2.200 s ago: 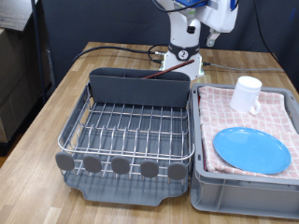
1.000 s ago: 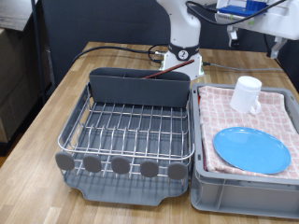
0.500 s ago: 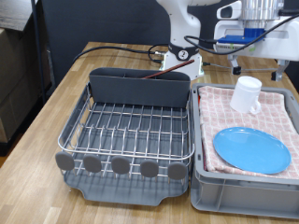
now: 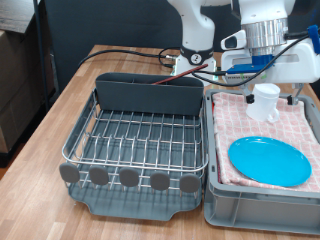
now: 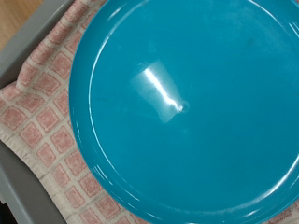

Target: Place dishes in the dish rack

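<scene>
**Gripper above bin, dishes unracked**

The gripper [image 4: 268, 72] hangs over the grey bin [image 4: 262, 212], just behind the mug [image 4: 265, 101]; its fingers are open. The plate [image 4: 268, 160] lies flat on the checkered cloth [image 4: 240, 117], below the hand. The dish rack [image 4: 140, 140] holds no dishes.

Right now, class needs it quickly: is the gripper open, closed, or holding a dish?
Gripper: above the white mug; it is open.

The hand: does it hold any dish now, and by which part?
Nothing is held. The hand hangs above the mug; the plate lies on the checkered cloth.
</scene>
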`<state>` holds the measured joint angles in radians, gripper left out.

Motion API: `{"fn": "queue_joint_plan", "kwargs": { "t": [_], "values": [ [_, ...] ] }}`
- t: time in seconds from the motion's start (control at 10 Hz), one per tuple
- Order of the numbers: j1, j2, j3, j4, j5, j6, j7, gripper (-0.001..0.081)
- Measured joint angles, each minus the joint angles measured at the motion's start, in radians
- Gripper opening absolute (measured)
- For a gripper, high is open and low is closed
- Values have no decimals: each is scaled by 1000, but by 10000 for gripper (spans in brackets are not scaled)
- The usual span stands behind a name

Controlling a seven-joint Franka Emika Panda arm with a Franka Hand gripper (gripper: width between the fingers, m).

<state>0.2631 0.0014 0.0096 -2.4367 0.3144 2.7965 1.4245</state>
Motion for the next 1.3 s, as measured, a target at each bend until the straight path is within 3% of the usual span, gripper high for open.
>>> {"fn": "queue_joint_plan", "kwargs": {
  "t": [0.4,0.8,1.1,1.3],
  "values": [
    [0,0,-6,-16,22,-20,11,803],
    [0,19,-5,-87,57,116,50,803],
    [-2,57,29,-99,323,178,-165,803],
    [-9,81,50,-98,452,206,-293,803]
  ]
}}
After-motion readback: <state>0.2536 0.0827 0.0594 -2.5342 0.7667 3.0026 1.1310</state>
